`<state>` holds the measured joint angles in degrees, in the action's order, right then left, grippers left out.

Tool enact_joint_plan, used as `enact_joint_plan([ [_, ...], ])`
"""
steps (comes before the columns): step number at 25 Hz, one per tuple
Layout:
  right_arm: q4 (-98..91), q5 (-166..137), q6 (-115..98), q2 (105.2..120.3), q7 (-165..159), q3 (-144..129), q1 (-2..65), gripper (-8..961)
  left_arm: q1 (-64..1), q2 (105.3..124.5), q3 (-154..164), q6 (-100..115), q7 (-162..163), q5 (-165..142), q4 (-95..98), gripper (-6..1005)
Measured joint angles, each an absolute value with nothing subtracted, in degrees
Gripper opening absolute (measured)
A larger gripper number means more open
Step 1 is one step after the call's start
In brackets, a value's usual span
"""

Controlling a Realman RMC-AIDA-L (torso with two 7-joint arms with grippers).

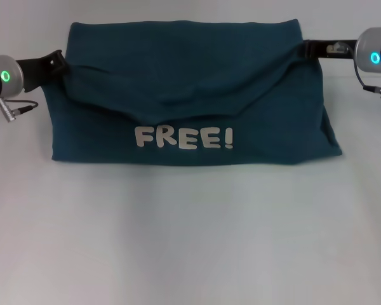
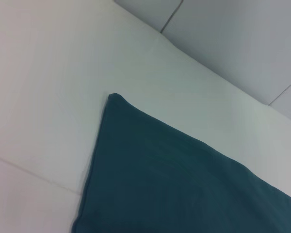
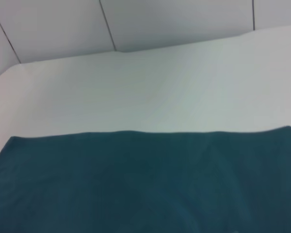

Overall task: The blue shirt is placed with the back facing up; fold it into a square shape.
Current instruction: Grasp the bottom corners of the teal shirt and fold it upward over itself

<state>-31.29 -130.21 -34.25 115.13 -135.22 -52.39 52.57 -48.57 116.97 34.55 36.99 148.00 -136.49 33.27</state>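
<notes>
The blue shirt (image 1: pixel 190 95) lies across the far middle of the white table, with pale "FREE!" lettering (image 1: pixel 184 137) showing on its near part. A plain upper layer hangs slack between both grippers and sags in the middle above the lettering. My left gripper (image 1: pixel 58 62) is shut on the shirt's left edge. At the right edge, my right gripper (image 1: pixel 308 47) is shut on the fabric. The left wrist view shows a pointed corner of the shirt (image 2: pixel 184 184). A straight edge of the shirt (image 3: pixel 145 179) fills the right wrist view. Neither wrist view shows fingers.
The white table (image 1: pixel 190 241) spreads wide in front of the shirt. A grey tiled wall (image 3: pixel 174 19) rises behind the table's far edge.
</notes>
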Motion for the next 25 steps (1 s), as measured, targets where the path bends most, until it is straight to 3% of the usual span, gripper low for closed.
enact_joint_plan([
  [25, -28.10, -134.51, -28.91, 115.39, -135.16, -53.98, 56.34, 193, -49.68, 117.25, 37.01, 33.01, 144.87, -136.34, 31.67, 33],
])
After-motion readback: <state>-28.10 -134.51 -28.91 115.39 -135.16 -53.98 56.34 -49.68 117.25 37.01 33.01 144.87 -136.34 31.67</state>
